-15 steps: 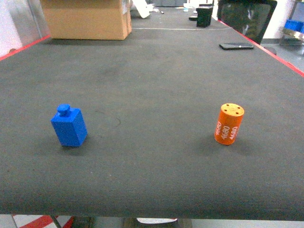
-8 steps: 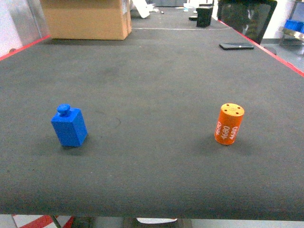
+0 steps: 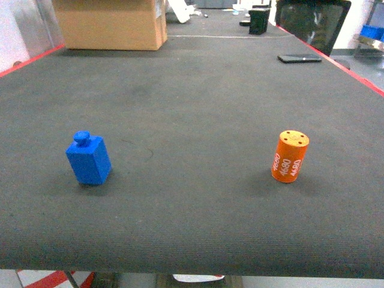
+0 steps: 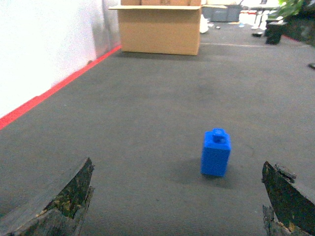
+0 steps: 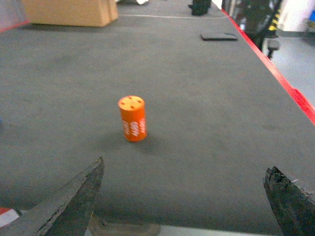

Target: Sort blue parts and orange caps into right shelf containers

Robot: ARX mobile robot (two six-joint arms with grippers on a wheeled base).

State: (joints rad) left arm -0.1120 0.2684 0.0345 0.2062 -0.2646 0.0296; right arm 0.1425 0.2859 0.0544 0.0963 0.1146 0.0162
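Blue part ahead of wide left pincer; orange cap ahead of wide right pincer

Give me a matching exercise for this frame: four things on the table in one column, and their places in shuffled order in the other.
Things:
1. blue part
2. orange cap
3. cardboard box
4. phone

Places (head view):
A. far left, at the back of the table
B. near right, standing upright
C. far right, lying flat near the red edge
D. near left, standing with its knob up

Pairs: 1-D, 2-B, 3-A, 4-C
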